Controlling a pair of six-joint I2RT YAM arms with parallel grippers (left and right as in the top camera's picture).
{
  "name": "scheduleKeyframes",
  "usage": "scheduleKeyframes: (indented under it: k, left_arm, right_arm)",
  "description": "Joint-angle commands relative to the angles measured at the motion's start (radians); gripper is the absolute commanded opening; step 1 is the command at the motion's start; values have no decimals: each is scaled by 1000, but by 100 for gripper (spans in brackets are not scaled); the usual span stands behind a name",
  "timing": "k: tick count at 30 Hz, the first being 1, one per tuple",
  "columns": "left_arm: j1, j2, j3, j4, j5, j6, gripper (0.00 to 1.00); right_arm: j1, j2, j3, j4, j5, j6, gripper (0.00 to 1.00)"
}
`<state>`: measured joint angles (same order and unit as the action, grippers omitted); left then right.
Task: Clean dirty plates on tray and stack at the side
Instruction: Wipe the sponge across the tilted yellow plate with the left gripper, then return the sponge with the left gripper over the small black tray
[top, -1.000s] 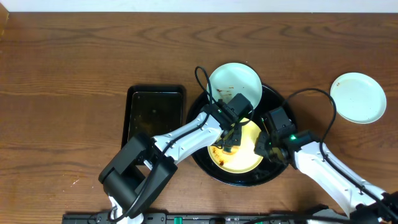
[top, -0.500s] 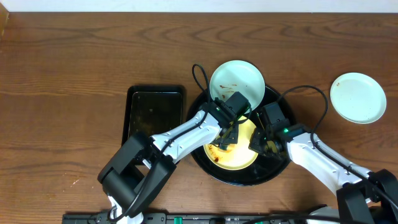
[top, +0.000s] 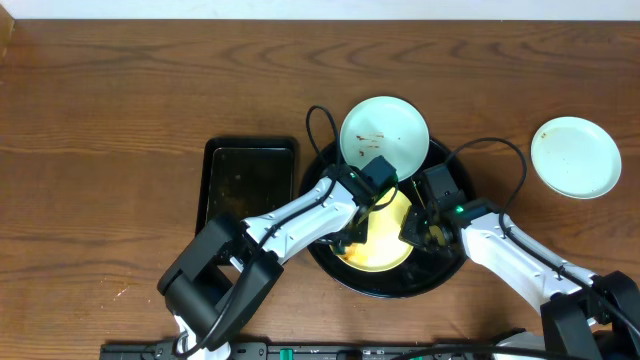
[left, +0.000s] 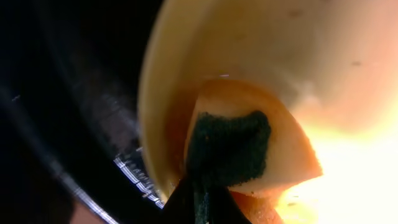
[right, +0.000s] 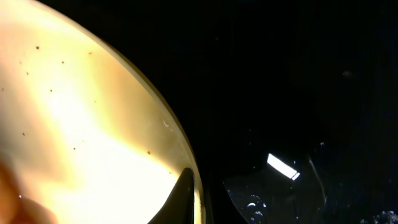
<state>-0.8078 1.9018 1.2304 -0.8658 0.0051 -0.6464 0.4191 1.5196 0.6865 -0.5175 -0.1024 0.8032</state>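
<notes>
The pale yellow plate (top: 392, 248) lies in the round black tray (top: 440, 272), with brown smears at its left edge. My left gripper (top: 353, 234) is shut on a yellow sponge with a green pad (left: 239, 149) and presses it onto the plate's left side (left: 249, 50). My right gripper (top: 414, 234) is shut on the plate's right rim (right: 186, 168). A mint-green plate (top: 384, 135) with brown smears rests on the tray's far rim. A second mint-green plate (top: 575, 157) sits on the bare tabletop at the right.
A smaller rectangular black tray (top: 250, 180) stands left of the round tray. The round tray's glossy floor shows wet in the right wrist view (right: 298, 93). Cables loop above both wrists.
My left gripper has slid the sponge down and to the left across the yellow plate. My right gripper closed on the plate's right rim a second ago and has since held still.
</notes>
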Motion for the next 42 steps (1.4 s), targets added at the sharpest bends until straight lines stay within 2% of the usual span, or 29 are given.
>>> scheduleKeyframes:
  k: [1, 11, 22, 26, 31, 42]
  left_arm:
    - [3, 17, -24, -57, -114, 21, 7]
    - [3, -18, 20, -58, -118, 51, 7]
    - [4, -279, 81, -66, -140, 78, 7]
    - [5, -373, 81, -100, -256, 77, 7]
    - [27, -422, 81, -164, -384, 76, 7]
    - [204, -421, 81, -219, -391, 77, 7]
  right_arm:
    - [-6, 75, -42, -3, 15, 18, 1]
    - [-6, 75, -42, -3, 16, 11, 2]
    - [-6, 74, -40, 2, 16, -35, 1]
    - [-6, 56, -39, 2, 31, -66, 1]
    - [-6, -23, -39, -8, 54, -98, 1]
    - [-6, -337, -17, -131, 187, -200, 1]
